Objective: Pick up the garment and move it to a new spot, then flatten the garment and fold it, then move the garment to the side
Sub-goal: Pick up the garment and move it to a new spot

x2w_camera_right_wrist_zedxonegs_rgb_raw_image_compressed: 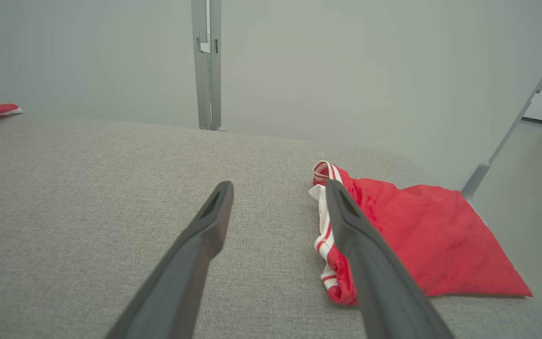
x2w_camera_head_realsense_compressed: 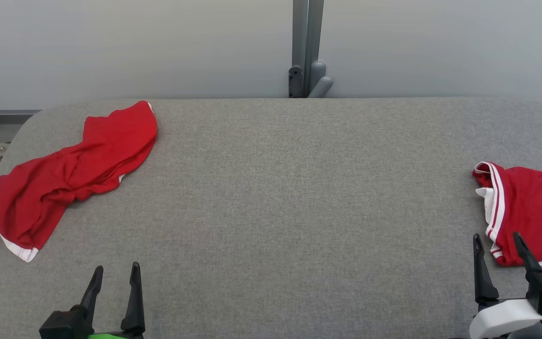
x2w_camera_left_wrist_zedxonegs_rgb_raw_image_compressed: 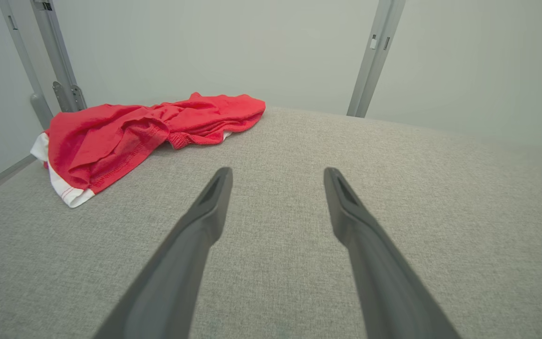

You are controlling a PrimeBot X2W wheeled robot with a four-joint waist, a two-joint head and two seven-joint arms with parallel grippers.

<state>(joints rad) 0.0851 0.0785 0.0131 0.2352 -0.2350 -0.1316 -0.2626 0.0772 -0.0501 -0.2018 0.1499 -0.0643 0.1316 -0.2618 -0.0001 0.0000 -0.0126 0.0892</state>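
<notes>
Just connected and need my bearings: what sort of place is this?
Likely a lab folding station: grey fabric-covered table, crumpled red garment at left, second red garment at right, plain wall with metal post behind.

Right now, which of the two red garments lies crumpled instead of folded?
The red garment on the left: it lies bunched and twisted on the table. The red garment on the right lies flat, neatly folded.
</notes>
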